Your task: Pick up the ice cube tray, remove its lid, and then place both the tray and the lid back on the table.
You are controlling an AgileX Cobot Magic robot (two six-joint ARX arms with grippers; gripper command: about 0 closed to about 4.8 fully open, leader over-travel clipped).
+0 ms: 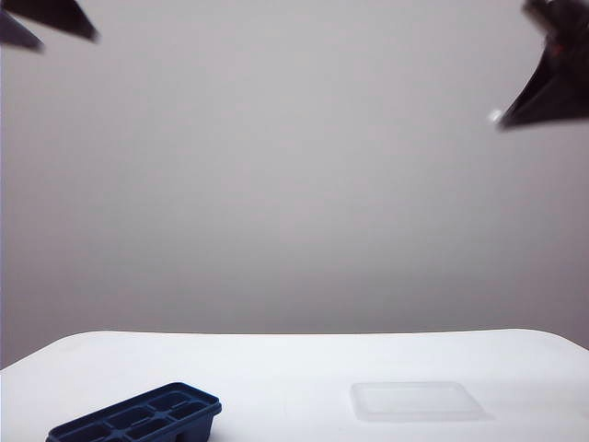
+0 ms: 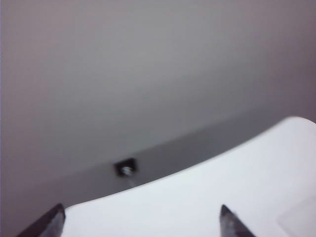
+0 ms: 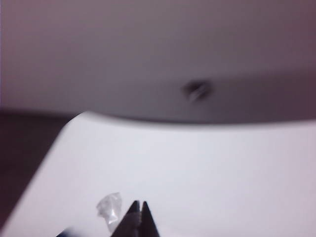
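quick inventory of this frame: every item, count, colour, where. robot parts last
ice cube tray: 1, dark navy blue, lid off, on the table near the lower left of the exterior view
lid: 1, clear frosted, flat on the table, right of the tray and apart from it
table: 1, white, across the bottom of the exterior view
left gripper: 1, black, open, empty, raised at upper left of the exterior view
right gripper: 1, black, shut, empty, raised at upper right of the exterior view
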